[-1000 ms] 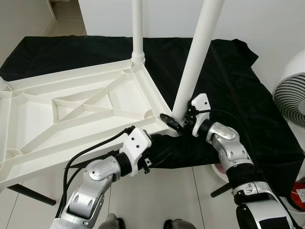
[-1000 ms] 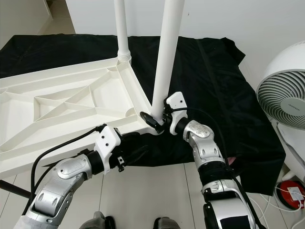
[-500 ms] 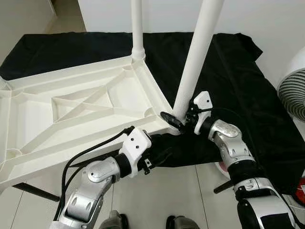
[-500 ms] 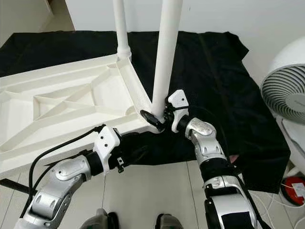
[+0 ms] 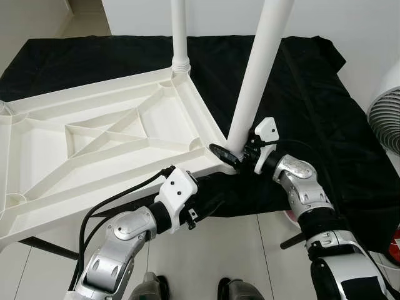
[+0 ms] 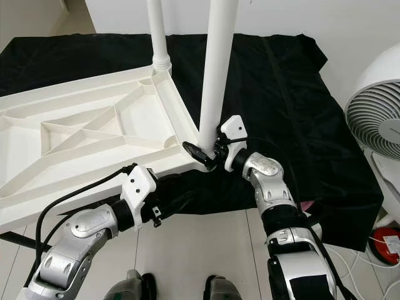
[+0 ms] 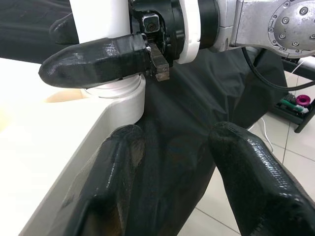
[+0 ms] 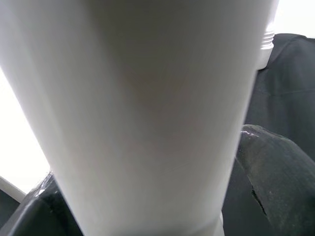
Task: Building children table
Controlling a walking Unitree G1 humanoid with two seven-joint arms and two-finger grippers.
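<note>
Gripping the table leg (image 5: 256, 81) at the tabletop (image 5: 94, 144) corner, the right gripper (image 5: 232, 157) stays clamped; left gripper (image 7: 172, 162) jaws open beneath. No legible labels.

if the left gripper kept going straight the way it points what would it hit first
Most likely the black cloth lying just ahead of the left gripper, beside the tabletop corner; depth is hard to judge.

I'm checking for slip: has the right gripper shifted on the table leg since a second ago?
No. The right gripper stays clamped at the base of the near leg, right at the tabletop's corner socket.
</note>
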